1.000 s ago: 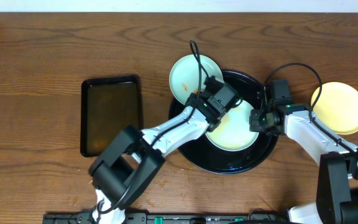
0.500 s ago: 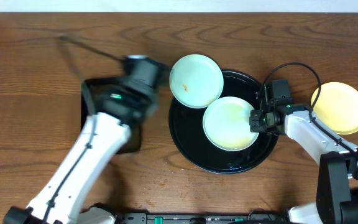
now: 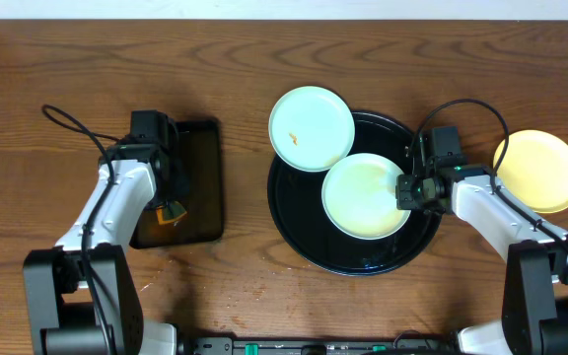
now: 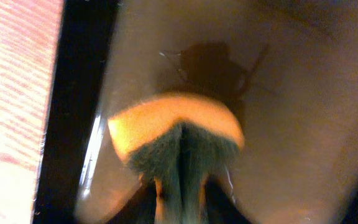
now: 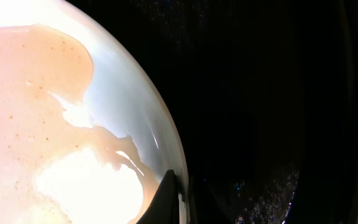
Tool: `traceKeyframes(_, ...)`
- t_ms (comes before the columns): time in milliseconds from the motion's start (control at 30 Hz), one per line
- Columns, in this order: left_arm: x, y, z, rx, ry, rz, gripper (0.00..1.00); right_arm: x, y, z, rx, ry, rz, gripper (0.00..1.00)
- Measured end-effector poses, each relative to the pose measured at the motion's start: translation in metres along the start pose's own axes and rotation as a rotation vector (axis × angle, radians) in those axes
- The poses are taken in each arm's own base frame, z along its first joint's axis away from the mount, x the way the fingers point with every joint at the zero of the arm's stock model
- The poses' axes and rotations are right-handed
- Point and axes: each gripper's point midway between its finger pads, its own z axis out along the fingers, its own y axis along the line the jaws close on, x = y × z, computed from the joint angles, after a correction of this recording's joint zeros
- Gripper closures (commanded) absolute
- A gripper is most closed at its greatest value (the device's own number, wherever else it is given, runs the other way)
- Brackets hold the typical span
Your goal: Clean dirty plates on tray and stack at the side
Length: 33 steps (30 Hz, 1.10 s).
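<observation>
The large round black tray (image 3: pixel 294 232) holds a pale mint-blue plate (image 3: pixel 363 197) covered with a wet cream film. My right gripper (image 3: pixel 403 192) is shut on this plate's right rim; the right wrist view shows the plate (image 5: pixel 61 118), the gripper (image 5: pixel 178 199) pinching its edge, and the tray (image 5: pixel 278 93). A second mint-blue plate (image 3: pixel 311 128) with a small orange smear overlaps the tray's upper-left rim. The pale yellow plate (image 3: pixel 537 170) lies on the table at the right. My left gripper (image 3: pixel 167 204) is opening on an orange and green sponge (image 3: pixel 172 211), (image 4: pixel 176 134).
A smaller rectangular black tray (image 3: pixel 201 158) lies at the left, holding brownish liquid (image 4: pixel 291 124); the sponge is pressed down into it near its left rim (image 4: pixel 79 93). Cables loop over both arms. The table is brown wood.
My left arm has swung away from the round tray to the rectangular tray at the left, carrying the sponge. The right gripper and the plates have not moved.
</observation>
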Motion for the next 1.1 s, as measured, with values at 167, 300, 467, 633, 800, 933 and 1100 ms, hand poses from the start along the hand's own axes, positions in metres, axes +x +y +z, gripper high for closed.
traceKeyframes(167, 0.005, -0.022, -0.014, 0.108, 0.000, 0.055, 0.52, 0.001, 0.004, 0.003, -0.023, 0.009, -0.032, 0.81)
traceKeyframes(300, 0.008, -0.054, -0.043, 0.225, -0.052, 0.125, 0.51, 0.002, 0.008, 0.003, -0.046, 0.012, -0.051, 0.81)
traceKeyframes(467, 0.024, -0.104, -0.073, 0.347, -0.093, 0.259, 0.51, -0.003, 0.012, 0.004, -0.068, -0.014, -0.064, 0.95)
traceKeyframes(633, 0.044, -0.143, -0.081, 0.412, -0.103, 0.380, 0.51, -0.007, 0.022, 0.006, -0.135, -0.055, -0.069, 0.99)
traceKeyframes(800, 0.061, -0.174, -0.083, 0.458, -0.110, 0.467, 0.51, -0.006, 0.031, 0.007, -0.189, -0.063, -0.073, 0.99)
traceKeyframes(933, 0.075, -0.184, -0.072, 0.448, -0.070, 0.511, 0.51, 0.000, 0.031, 0.005, -0.192, -0.035, -0.068, 0.99)
traceKeyframes(1100, 0.080, -0.186, -0.064, 0.435, -0.044, 0.521, 0.51, 0.023, 0.024, -0.008, -0.149, 0.047, -0.056, 0.99)
